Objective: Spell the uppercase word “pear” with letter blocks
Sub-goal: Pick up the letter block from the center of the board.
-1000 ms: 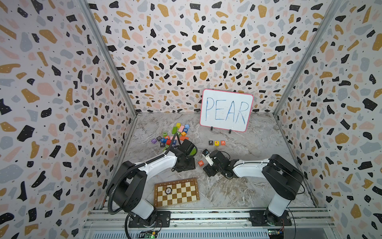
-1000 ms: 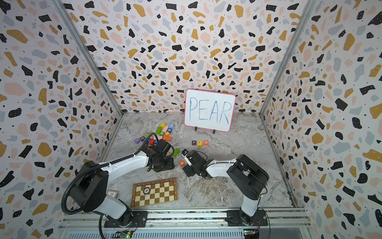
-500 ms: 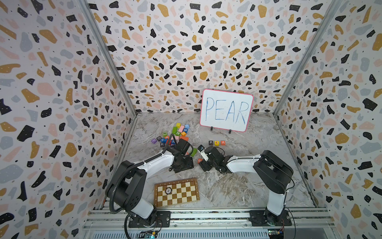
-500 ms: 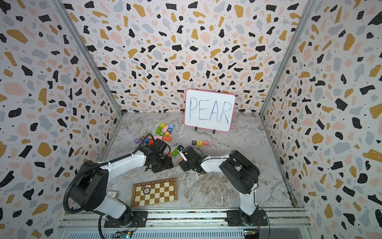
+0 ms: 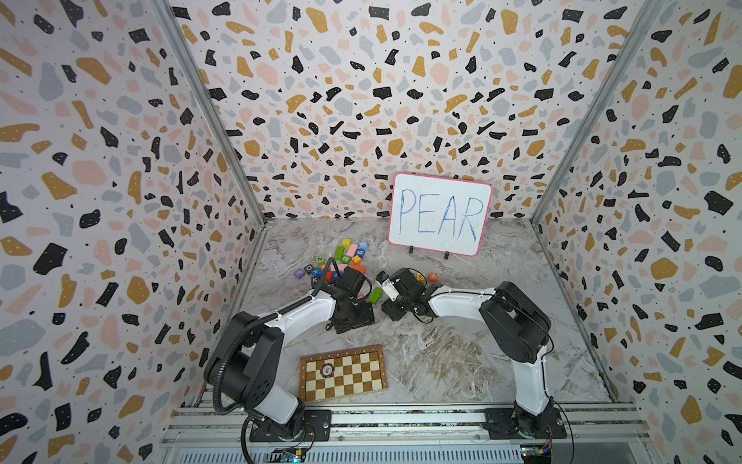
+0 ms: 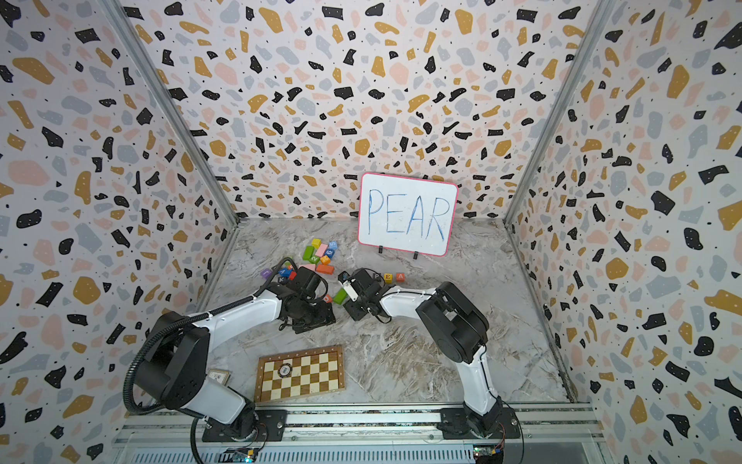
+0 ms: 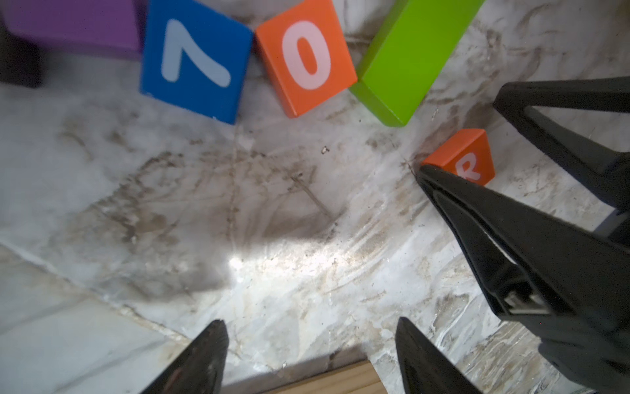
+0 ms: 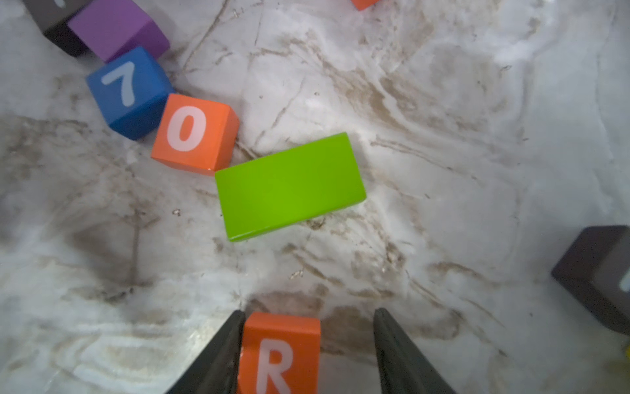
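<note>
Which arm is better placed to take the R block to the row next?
Right. Its pincer straddles the R block, jaws open, and the P-E-A row lies near it. The left pincer stands open over bare table.

R cube (image 7: 460, 160) inside right claw (image 7: 460, 134), green bar (image 7: 409, 58)

High top views; close wrist views share green bar (image 7: 409, 58).

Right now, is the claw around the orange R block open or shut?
Open, not yet clamped: the right gripper straddles the orange R block; one jaw is against it, the other stands clear, with tabletop showing between.
</note>
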Controlling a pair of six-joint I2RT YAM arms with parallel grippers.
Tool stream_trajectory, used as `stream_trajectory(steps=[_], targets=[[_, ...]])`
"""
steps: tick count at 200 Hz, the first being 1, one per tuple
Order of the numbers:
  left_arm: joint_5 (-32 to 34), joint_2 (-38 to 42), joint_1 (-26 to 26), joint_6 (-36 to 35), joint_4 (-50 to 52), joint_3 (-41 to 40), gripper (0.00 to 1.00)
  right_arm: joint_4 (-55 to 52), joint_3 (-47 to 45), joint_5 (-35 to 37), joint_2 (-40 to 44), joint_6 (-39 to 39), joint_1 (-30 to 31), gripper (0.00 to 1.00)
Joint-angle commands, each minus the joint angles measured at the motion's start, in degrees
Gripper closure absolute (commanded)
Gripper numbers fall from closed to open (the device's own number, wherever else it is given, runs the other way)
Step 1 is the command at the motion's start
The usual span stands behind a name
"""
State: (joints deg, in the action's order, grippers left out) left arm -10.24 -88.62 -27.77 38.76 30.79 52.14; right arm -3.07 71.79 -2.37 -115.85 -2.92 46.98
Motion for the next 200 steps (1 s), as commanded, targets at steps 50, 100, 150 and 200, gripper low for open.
stream_trajectory(steps=[50, 100, 150, 200], targets=[[-0.92, 1.83, 0.35, -0.88, -0.28, 1.03, 0.18, -14.85, 5.1, -3.37, -1.92, -2.95, -0.07, 0.63], [-2.65, 1.63, 0.34, -0.84, 0.08, 3.37, 0.13, -14.72, 4.87, -3.38, 0.27, -6.37, -0.11, 0.68], [-8.41, 2.99, -0.89, 1.57, -7.07, 4.49, 0.06, -10.45, -3.94, 0.03, 8.25, -11.48, -5.27, 0.74], [-11.79, -4.84, -3.86, 0.02, -9.51, 13.58, 0.05, -6.45, -12.22, 0.02, 16.18, -12.93, -19.47, 0.75]])
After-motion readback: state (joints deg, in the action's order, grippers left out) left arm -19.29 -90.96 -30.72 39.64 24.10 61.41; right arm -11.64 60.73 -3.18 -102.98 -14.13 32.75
